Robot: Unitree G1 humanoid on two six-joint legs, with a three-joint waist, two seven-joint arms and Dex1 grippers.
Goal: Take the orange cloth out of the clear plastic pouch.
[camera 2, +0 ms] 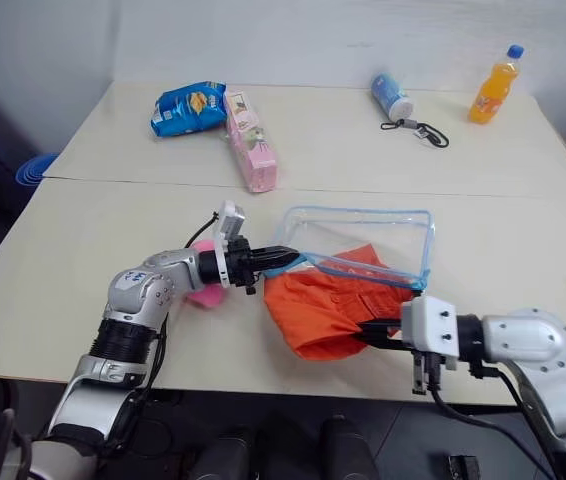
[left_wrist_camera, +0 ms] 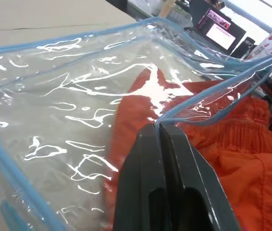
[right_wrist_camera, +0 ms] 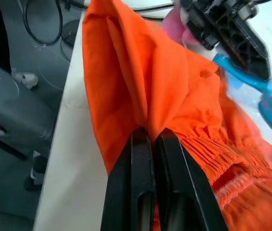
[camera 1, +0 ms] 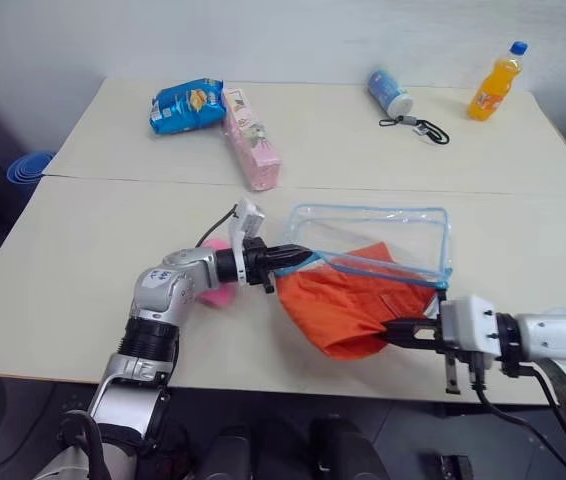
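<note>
You are looking at two pale beige tables [camera 1: 83, 260] pushed together in front of a plain light wall, with a seam running across between them. On the near table lies the flat clear plastic pouch [camera 1: 383, 235] with its light blue edging, its open mouth facing you. The bright orange cloth [camera 1: 348, 300], soft and wrinkled, is partly drawn out: its upper part is still under the transparent plastic while the bulk spills out toward the near edge of the table. Your left gripper [camera 1: 298, 257] is clamped tight on the blue-edged lip of the pouch at its left corner, the two black fingers [left_wrist_camera: 145, 173] pressed together around the rim. Your right gripper [camera 1: 395, 332] is pinched on a fold at the lower right of the cloth, fingers [right_wrist_camera: 138, 183] closed with the fabric bunched between them. A fluffy pink plush toy [camera 1: 218, 290] sits just behind your left wrist. On the far table you have a blue snack bag [camera 1: 187, 106] touching a long pink box [camera 1: 252, 140], and well apart to the right a white and blue bottle [camera 1: 390, 92] lying on its side with a black strap, then an upright orange drink bottle [camera 1: 494, 86] near the corner.
</note>
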